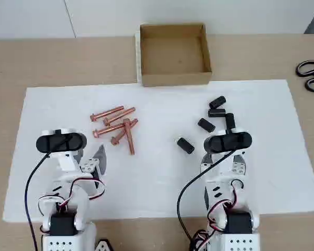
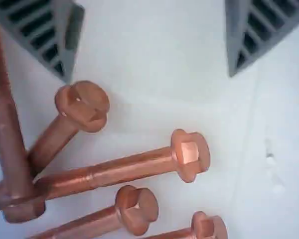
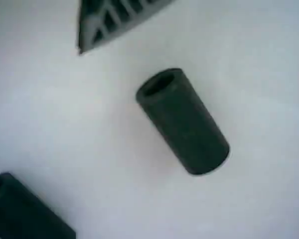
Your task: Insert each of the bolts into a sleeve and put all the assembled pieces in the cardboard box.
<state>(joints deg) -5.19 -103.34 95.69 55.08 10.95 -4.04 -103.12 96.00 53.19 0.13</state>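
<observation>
Several copper bolts [image 1: 115,127] lie in a loose pile on the white paper [image 1: 157,178], left of centre. In the left wrist view their flanged heads [image 2: 189,155] sit just past my left gripper [image 2: 149,73], which hangs open above the paper with nothing in it. Several black sleeves [image 1: 215,112] are scattered right of centre, and one sleeve [image 1: 185,145] lies apart, nearer the middle. One grey finger [image 3: 109,22] of my right gripper [image 1: 215,157] shows close to a sleeve [image 3: 182,122] lying on its side; that gripper is open and touches nothing. The cardboard box [image 1: 174,78] stands at the back centre.
Black scissors [image 1: 311,76] lie on the wooden table at the far right. A second sleeve [image 3: 25,211] shows at the corner of the right wrist view. Bare paper stretches between the bolts and the sleeves and in front of both arms.
</observation>
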